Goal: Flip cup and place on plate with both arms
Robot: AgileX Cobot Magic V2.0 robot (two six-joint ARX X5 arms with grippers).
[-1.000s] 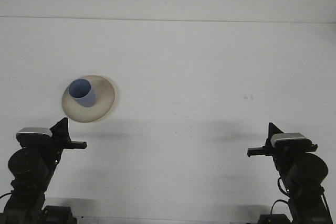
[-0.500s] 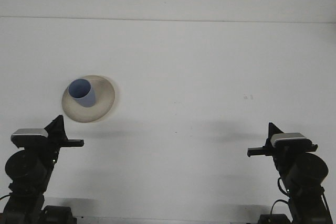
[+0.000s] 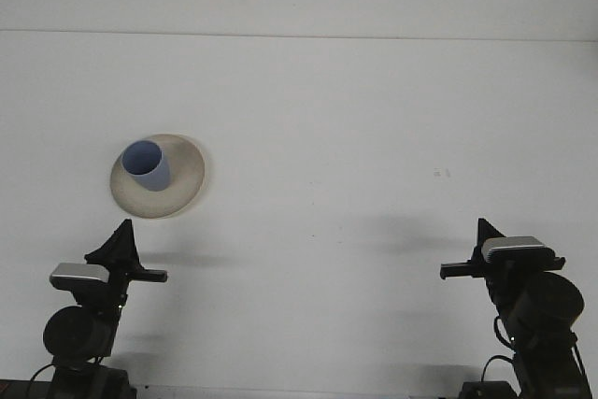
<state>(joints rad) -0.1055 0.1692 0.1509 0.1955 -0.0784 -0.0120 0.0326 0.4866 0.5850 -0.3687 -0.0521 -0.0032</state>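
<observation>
The small blue plastic cup (image 3: 147, 164) stands mouth up on the round cream plate (image 3: 182, 179), toward the left edge of the white worktop (image 3: 355, 137), so the job looks done. The left gripper (image 3: 140, 271) and right gripper (image 3: 458, 271) sit low near the front edge, only the right one well apart from the plate. Their jaws are shut; the arm bases are cut off.

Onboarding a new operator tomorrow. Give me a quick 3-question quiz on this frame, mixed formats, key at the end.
1. True or false: the blue cup stands on the plate with its opening up.
2. Which arm is nearer the plate? A) left arm B) right arm
3. Fill in: the plate sits on the ___ half of the white table, seen from the robot.

Key
1. True
2. A
3. left
</observation>
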